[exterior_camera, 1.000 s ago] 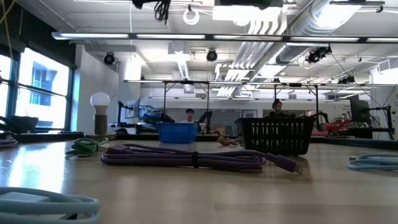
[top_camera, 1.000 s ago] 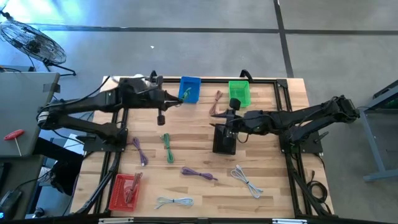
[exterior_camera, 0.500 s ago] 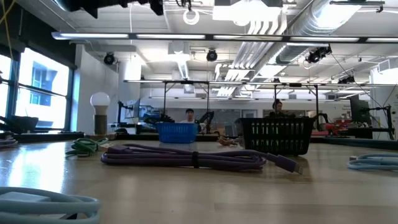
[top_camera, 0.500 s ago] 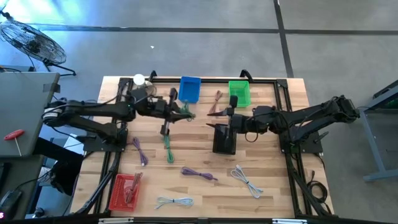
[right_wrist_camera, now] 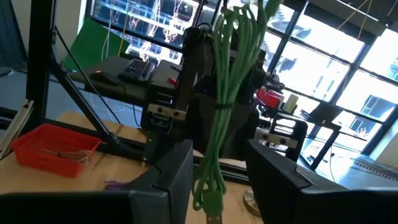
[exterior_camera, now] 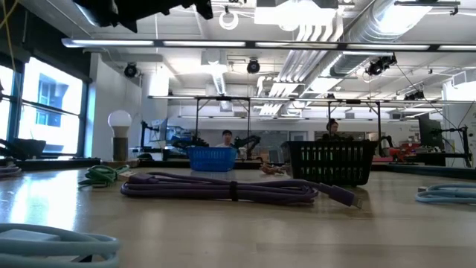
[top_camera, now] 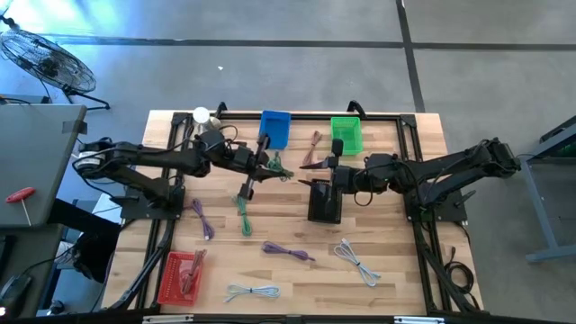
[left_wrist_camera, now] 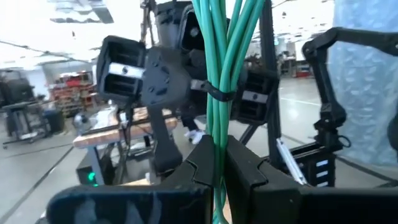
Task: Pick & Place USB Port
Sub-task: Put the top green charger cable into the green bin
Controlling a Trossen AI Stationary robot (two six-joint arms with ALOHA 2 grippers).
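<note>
You are looking down on a wooden table (top_camera: pixel 297 288) filling the middle of the high view, with both dark arms reaching in toward its upper centre. Your left gripper (top_camera: pixel 277 167) is sitting just left of centre, clamped tight on a bundled green USB cable (top_camera: pixel 283 171) and holding it off the boards; in the left wrist view that cable (left_wrist_camera: pixel 219 74) is running up from between the closed fingers (left_wrist_camera: pixel 245 171). Your right gripper (top_camera: pixel 315 183) is facing it from the right, jaws parted and empty, above a black basket (top_camera: pixel 326 211). A blue bin (top_camera: pixel 275 128) and a green bin (top_camera: pixel 346 133) are standing at the upper edge, a red basket (top_camera: pixel 178 275) at lower left. Purple (top_camera: pixel 288 251), green (top_camera: pixel 243 214) and pale cables (top_camera: pixel 356 261) are lying across the lower half.
</note>
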